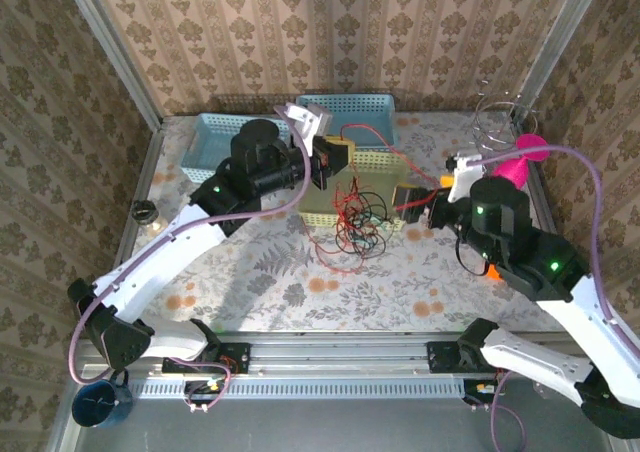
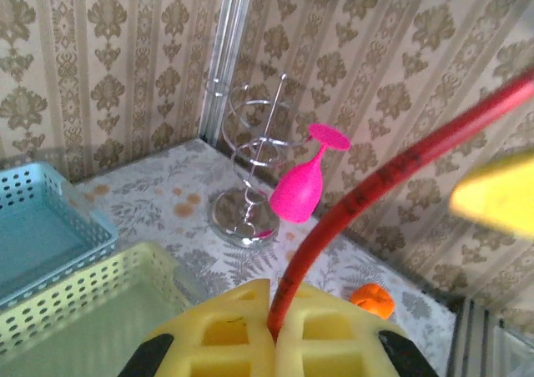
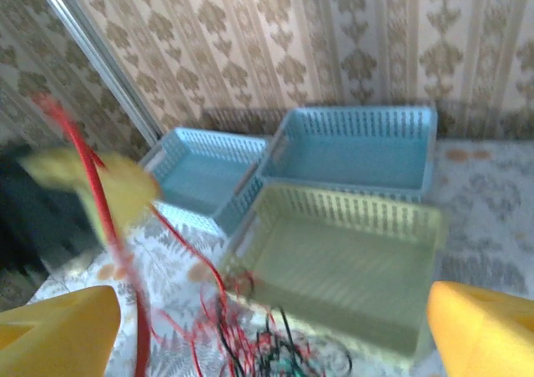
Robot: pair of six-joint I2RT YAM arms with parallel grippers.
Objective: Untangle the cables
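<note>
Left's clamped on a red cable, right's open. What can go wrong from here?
1. The left gripper pinches one red cable; pulling may drag the tangle instead of freeing it.
2. The right gripper is open, nothing pins the tangle, so loops could snag on the green basket.

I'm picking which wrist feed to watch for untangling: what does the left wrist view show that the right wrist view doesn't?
Left wrist, not right: the pink goblet, wire stand and a small orange object. Right wrist, not left: the tangle of cables and a second blue basket. Both: the left end effector shut on the red cable, the green basket and a blue basket.
</note>
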